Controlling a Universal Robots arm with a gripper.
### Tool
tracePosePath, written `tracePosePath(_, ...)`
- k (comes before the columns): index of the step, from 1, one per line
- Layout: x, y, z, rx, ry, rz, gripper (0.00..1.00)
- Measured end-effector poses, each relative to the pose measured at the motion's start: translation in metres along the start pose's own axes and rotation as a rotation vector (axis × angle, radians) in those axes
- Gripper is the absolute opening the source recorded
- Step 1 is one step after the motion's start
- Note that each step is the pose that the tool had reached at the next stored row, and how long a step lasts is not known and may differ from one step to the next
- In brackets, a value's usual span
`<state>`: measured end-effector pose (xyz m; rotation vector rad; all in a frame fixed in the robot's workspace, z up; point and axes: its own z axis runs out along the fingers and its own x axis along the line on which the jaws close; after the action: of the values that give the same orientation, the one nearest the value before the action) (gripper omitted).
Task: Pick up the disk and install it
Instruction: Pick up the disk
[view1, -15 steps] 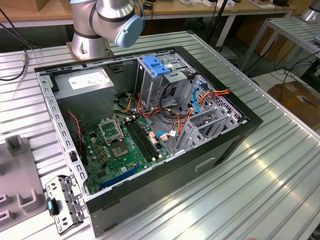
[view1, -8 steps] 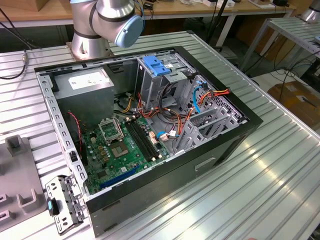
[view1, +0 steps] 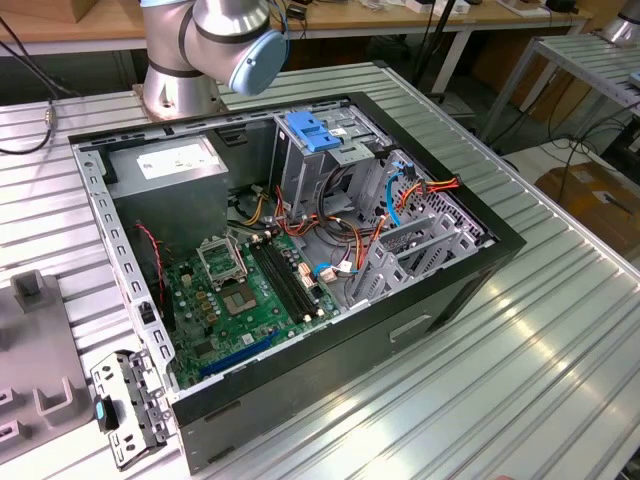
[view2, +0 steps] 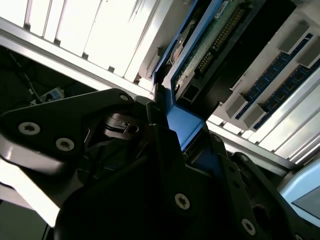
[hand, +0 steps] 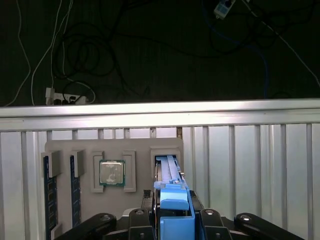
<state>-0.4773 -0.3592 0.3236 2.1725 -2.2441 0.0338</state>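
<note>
The disk (hand: 169, 172) stands on edge in a slot of a grey holder tray (hand: 137, 150), its blue side rail (hand: 173, 202) facing the camera. My gripper (hand: 173, 220) is shut on the disk, one black finger on each side of the rail. The second wrist view has the disk (view2: 200, 47) with its green circuit board showing and the blue rail (view2: 182, 122) clamped in the gripper (view2: 184, 137). In the exterior view the open computer case (view1: 440, 290) lies on the table, its drive cage (view1: 320, 165) under a light-blue latch piece (view1: 314, 131).
The tray also holds two memory sticks (hand: 50, 190) and a processor chip (hand: 112, 172). Beyond the ribbed metal table's edge (hand: 160, 114) cables lie on a dark floor. Inside the case are a motherboard (view1: 250, 300), a grey power-supply box (view1: 165, 170) and loose cables (view1: 400, 195).
</note>
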Motion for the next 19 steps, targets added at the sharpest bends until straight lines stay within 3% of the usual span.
tracePosePath(6, 0.0003, 0.0000, -0.0101, 0.0000, 0.0000, 0.000, 0.37)
tracePosePath(11, 0.0007, -0.0001, -0.0241, 0.0000, 0.0000, 0.000, 0.37)
tracePosePath(19, 0.0008, -0.0001, -0.0276, -0.0001, 0.0000, 0.000, 0.37)
